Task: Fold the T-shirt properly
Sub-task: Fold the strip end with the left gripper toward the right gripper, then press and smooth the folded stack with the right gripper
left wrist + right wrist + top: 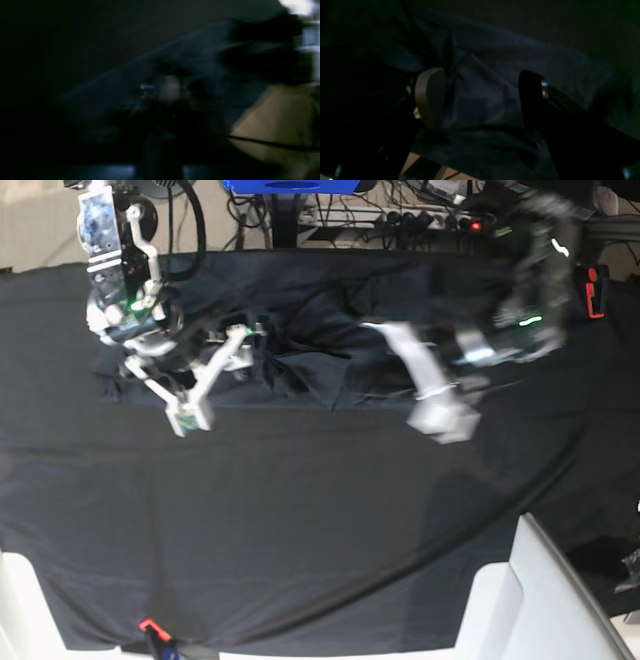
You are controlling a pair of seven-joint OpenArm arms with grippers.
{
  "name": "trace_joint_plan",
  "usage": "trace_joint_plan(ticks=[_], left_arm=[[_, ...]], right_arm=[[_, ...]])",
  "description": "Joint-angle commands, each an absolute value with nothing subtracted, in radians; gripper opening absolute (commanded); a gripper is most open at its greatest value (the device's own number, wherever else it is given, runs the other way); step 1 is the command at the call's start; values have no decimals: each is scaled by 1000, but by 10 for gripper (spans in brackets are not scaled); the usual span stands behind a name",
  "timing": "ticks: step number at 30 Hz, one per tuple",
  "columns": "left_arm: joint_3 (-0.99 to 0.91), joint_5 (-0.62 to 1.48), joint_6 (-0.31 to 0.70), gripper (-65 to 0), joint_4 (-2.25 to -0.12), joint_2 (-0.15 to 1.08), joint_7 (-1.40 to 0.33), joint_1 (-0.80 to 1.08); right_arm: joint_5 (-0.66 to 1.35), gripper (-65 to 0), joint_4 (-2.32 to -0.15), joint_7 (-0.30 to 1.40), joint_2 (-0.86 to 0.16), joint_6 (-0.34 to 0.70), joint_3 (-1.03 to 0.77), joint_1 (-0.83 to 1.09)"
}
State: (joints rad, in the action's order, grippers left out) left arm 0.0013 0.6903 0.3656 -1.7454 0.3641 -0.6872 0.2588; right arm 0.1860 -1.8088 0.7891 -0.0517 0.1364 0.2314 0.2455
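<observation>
Shirt (320,340): laid out in a long, wide dark band near the far edge of the table, about midway between the far corners; wrinkles mostly around the middle, fairly flat stretches visible.
Cloth (300,520): black, covering the whole table; near half bare.
Right gripper (215,375): at the far left part of the table, at the left end of the band; jaws spread wide, nothing between them. In the right wrist view the pale finger (430,96) and the dark finger (532,100) well apart, with grey fabric (482,100) behind the gap; touching or just above, not possible to tell.
Left gripper (445,415): at the right end of the band, blurred in base view and in left wrist view; jaws clenched. Fabric caught inside or not: cannot tell, too much blur.
Left wrist view: very dark and smeared; only a grey slope of shirt (175,62) and a pale patch at the lower right.
Done so far: nothing of a proper fold to see; no sleeve laid in, no stacked layers.
Left to do, as a judgement: smooth the middle flat, find sleeves and hem, fold sleeves inward, fold body over. Almost all of the task remains.
Risk, as a judgement: dark shirt on dark cloth, hard to separate; easy to pinch the cloth together with the shirt.
</observation>
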Motion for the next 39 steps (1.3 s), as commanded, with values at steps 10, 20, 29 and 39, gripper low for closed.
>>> trace_joint_plan(ticks=[10, 20, 29, 39], left_arm=[[-670, 699, 372, -650, -1755, 407, -668, 518], [-748, 699, 463, -650, -1629, 400, -667, 544], [-753, 699, 506, -650, -1514, 398, -662, 542], [-753, 699, 506, -650, -1504, 398, -662, 541]], right_arm=[[213, -632, -1656, 792, 5, 147, 584, 87], [209, -647, -1434, 785, 77, 143, 639, 39], [209, -647, -1369, 733, 70, 143, 621, 12], [209, -647, -1363, 733, 35, 147, 475, -19]])
